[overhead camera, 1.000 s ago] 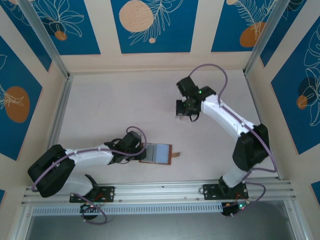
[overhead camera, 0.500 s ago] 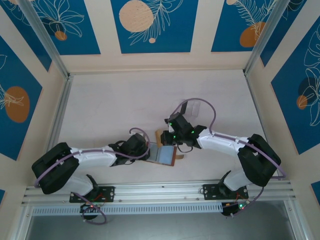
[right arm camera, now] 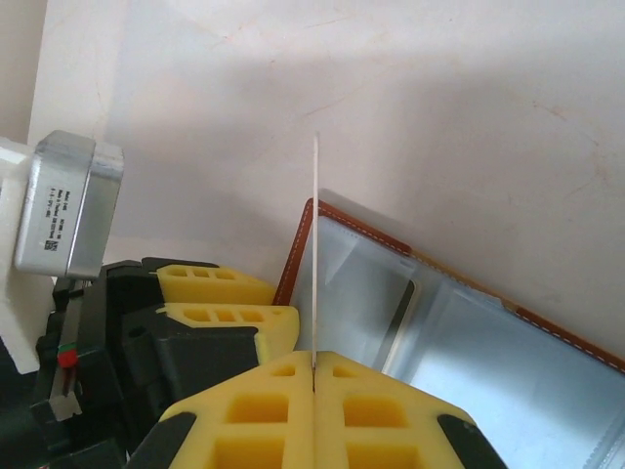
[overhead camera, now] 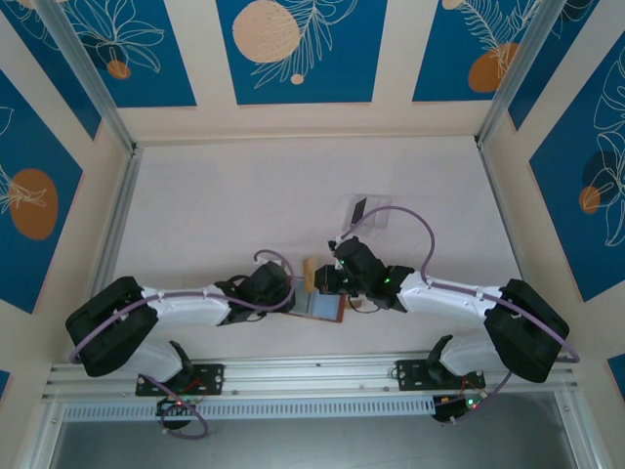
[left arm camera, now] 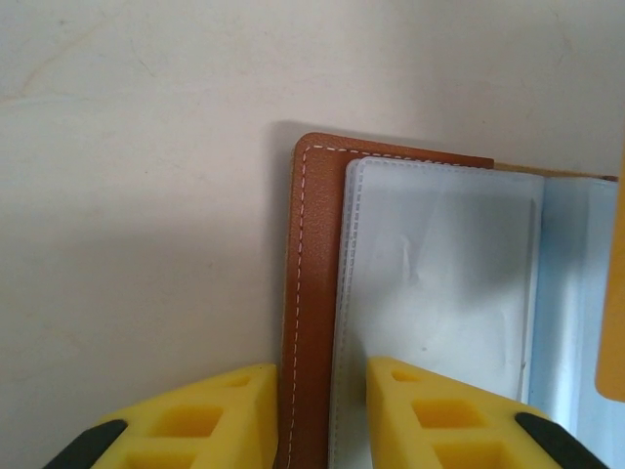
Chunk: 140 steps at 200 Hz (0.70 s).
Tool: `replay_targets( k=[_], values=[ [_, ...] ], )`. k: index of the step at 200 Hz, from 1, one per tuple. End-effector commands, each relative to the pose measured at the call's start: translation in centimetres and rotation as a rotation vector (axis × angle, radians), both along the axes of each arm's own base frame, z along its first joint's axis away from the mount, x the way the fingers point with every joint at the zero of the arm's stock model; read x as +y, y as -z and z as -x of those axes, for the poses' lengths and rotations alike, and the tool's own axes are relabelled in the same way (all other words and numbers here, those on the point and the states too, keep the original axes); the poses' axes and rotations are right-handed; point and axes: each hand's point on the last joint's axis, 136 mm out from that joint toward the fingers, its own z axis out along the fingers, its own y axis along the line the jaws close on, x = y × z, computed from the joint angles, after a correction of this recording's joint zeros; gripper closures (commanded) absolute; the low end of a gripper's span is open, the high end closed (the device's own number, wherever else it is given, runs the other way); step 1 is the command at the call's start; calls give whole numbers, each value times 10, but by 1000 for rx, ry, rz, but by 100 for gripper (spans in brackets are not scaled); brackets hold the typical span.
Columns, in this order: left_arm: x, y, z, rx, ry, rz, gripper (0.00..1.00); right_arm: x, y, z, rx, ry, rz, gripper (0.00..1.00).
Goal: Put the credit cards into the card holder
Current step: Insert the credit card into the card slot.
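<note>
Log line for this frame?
left gripper: part open, tips straddling edge of open brown leather card holder | right gripper: shut on thin tan credit card above holder | card: not inserted

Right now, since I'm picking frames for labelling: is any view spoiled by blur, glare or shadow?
Top external: even light, soft shadows on the table, card holder small but clear. Left wrist: holder crisp, dark shadow along its left edge, yellow jaws slightly soft. Right wrist: broad soft shadow over the table, credit card edge-on, just a thin line.
</note>
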Motion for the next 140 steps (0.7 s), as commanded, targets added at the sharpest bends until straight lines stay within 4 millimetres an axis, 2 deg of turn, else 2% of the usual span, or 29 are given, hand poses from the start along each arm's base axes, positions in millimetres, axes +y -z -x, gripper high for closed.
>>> replay_targets(
  k=[1, 72, 103, 140],
  values=[
    [27, 52, 47, 199, 44, -147, 72, -12, 7, 4, 27, 46, 22, 100],
    [27, 52, 48, 200, 41, -149, 72, -31, 24, 16, 59, 159, 5, 100],
    [26, 54, 49, 206, 46, -151, 72, -30, 29, 18, 68, 187, -29, 100],
    [26, 55, 49, 205, 50, -153, 72, -26, 24, 17, 78, 198, -82, 100]
  ],
)
